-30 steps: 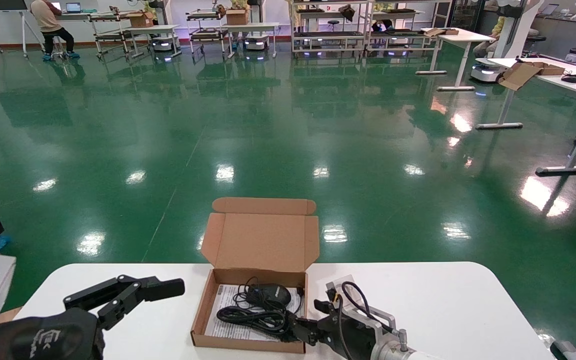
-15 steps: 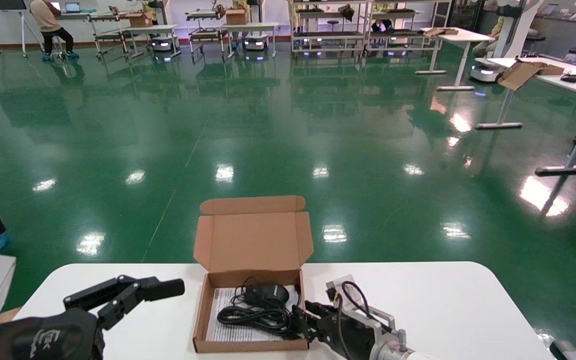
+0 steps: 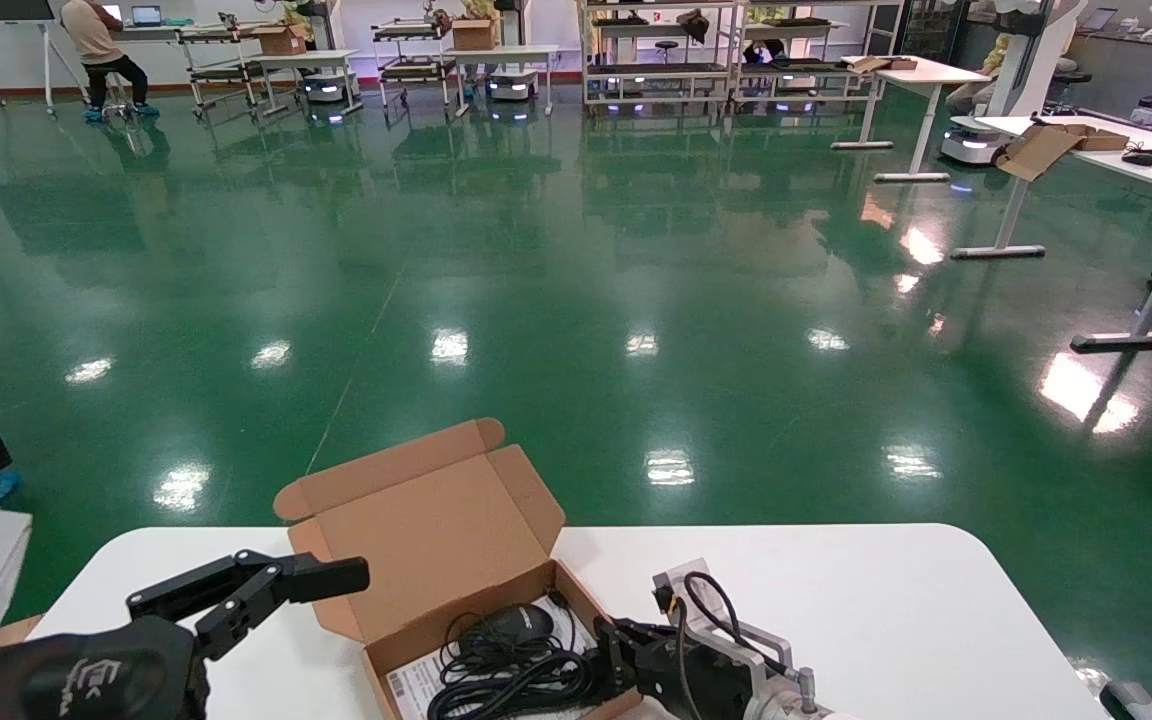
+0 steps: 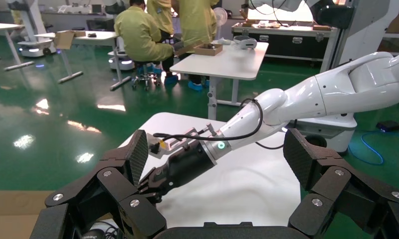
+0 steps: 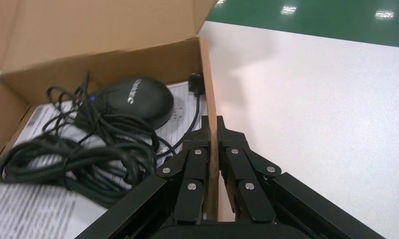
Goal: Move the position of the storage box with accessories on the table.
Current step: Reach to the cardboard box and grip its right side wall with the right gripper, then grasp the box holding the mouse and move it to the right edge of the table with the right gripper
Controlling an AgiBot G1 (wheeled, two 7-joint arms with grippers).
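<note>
- Head view: sitting on the white table (image 3: pixel 866 590) near its front edge, turned at an angle – the cardboard box (image 3: pixel 436 540), lid standing open and leaning toward the left.
- Lying inside the box: black mouse (image 3: pixel 519 622), coiled black cable (image 3: pixel 506 680), white leaflet (image 3: pixel 411 685) under both.
- Pinching the box's right side wall – right gripper (image 5: pixel 212 130), fingers (image 5: pixel 195 149) pressed together, one inside the box and one outside.
- Hovering above the table left of the box, not touching it – left gripper (image 3: pixel 321 577), fingers (image 4: pixel 138 155) spread wide.
- Showing in the left wrist view beyond those fingers – the right arm (image 4: pixel 307 99) reaching over the table.
</note>
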